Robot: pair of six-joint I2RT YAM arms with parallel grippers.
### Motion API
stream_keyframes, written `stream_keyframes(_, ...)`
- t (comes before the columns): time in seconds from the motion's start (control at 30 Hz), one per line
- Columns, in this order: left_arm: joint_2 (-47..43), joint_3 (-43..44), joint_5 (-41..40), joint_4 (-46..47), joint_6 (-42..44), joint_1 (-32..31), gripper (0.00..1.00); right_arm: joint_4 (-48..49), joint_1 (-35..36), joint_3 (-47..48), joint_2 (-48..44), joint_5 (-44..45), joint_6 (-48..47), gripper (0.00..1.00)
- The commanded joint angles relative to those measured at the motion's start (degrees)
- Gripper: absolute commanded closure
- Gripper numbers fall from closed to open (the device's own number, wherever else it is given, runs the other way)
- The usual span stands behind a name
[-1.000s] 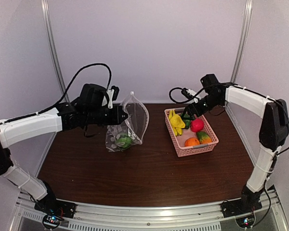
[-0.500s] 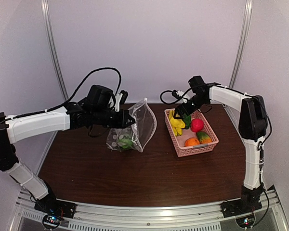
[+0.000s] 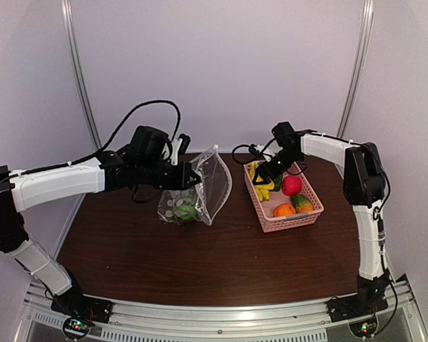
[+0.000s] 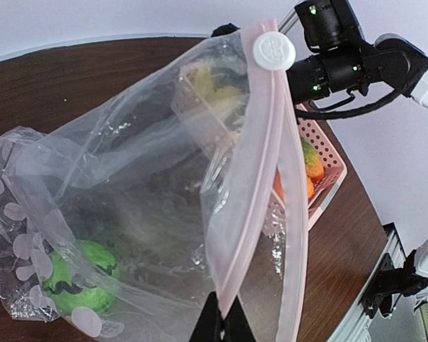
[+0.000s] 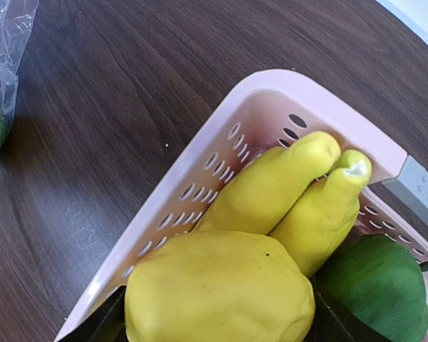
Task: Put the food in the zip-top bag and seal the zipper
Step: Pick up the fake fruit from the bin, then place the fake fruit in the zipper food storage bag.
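Observation:
My left gripper [image 3: 191, 178] is shut on the zipper [image 4: 260, 164] of the clear zip-top bag [image 3: 200, 187], holding its mouth up and open; the fingertips [image 4: 223, 324] pinch the pink strip, and the white slider tab [image 4: 274, 50] is at its far end. A dark-green striped ball [image 4: 82, 278] lies in the bag's bottom. My right gripper [image 3: 264, 177] is down in the pink basket [image 3: 292, 221], its fingers closing around the yellow banana bunch [image 5: 271, 214]. The green pepper [image 5: 374, 281] lies beside the bananas. The red-pink fruit [image 3: 292, 185], orange [image 3: 284, 210] and orange-green piece [image 3: 303, 204] lie in the basket.
The basket stands right of the bag on the dark wooden table [image 3: 200, 263]. The bag's corner shows at the top left of the right wrist view [image 5: 7, 43]. White walls and metal posts enclose the table at the back and sides.
My left gripper moved the bag's mouth slightly to the right. My right gripper moved left across the basket and down onto the banana bunch.

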Motion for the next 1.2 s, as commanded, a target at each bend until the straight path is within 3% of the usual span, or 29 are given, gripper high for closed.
stream_keyframes(0.0, 1.22, 2.22, 0.23, 1.08, 0.65, 0.13, 1.00, -1.08, 0.16, 0.87, -1.14, -0.64, 0.30, 0.33)
stream_keyframes(0.27, 3.39, 3.72, 0.63, 1.84, 0.83, 0.12, 1.00, 1.65, -0.15, -7.05, -14.87, 1.41, 0.62, 0.43)
stream_keyframes(0.53, 7.01, 7.04, 1.71, 2.01, 0.17, 0.17, 1.00, 3.59, 1.31, -14.19, -27.82, -12.92, 3.04, 0.49)
stream_keyframes(0.73, 9.28, 8.96, 2.33, 2.64, -1.39, 0.12, 1.00, 10.65, 7.28, -19.28, -34.22, -22.41, 6.72, 0.51)
stream_keyframes(0.9, 10.14, 9.92, 4.05, 4.22, -3.06, 0.17, 1.00, 16.26, 12.70, -22.36, -35.61, -26.59, 8.95, 0.51)
stream_keyframes(1.17, 8.37, 11.78, 7.66, 3.33, -3.59, 0.13, 1.00, 31.82, 14.82, -24.12, -31.15, -30.76, 22.75, 0.51)
